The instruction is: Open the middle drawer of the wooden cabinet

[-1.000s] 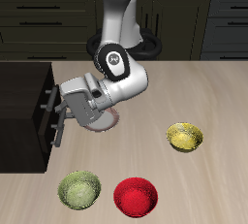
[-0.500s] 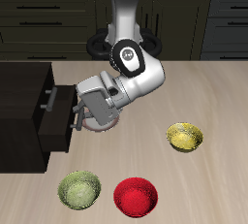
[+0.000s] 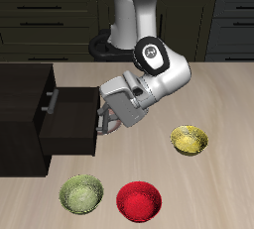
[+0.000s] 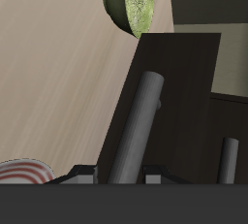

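The wooden cabinet [image 3: 25,104] stands at the table's edge, dark brown with a flat top. Its middle drawer [image 3: 74,119] stands pulled well out over the table. My gripper [image 3: 102,122] is shut on the drawer's silver bar handle at its front. In the wrist view the handle [image 4: 140,121] runs up from between my fingertips [image 4: 124,176], against the dark drawer front [image 4: 189,73]. The topmost drawer's handle [image 3: 50,99] stays back on the cabinet face, and that drawer is closed.
A green bowl [image 3: 82,193] and a red bowl [image 3: 139,200] sit near the table's front edge, and a yellow bowl [image 3: 189,140] sits beside my arm. A red-striped plate [image 4: 24,173] shows below the gripper. Dark kitchen units [image 3: 40,20] line the back.
My gripper has moved away from the cabinet with the handle in it. The middle drawer has slid out from nearly closed to well open.
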Motion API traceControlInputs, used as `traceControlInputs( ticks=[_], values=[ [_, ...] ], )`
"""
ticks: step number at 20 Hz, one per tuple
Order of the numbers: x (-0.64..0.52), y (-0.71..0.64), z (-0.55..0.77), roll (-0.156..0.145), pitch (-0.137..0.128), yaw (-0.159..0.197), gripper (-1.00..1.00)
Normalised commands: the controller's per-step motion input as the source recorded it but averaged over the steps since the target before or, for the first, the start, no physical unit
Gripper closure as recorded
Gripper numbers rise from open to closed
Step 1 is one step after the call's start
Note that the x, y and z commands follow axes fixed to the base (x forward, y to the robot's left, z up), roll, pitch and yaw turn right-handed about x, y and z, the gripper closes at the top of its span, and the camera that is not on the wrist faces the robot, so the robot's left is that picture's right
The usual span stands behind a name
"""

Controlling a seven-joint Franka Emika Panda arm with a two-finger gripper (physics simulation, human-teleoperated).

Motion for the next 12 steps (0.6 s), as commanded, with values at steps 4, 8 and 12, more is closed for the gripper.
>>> traceControlInputs(
  ticks=[4, 8, 12],
  values=[
    [0.04, 0.94, 0.01, 0.121, 0.033, -0.035, 1.00],
    [0.06, 0.65, -0.14, 0.098, 0.047, -0.015, 1.00],
    [0.05, 0.27, -0.10, 0.025, 0.059, -0.024, 1.00]
  ],
)
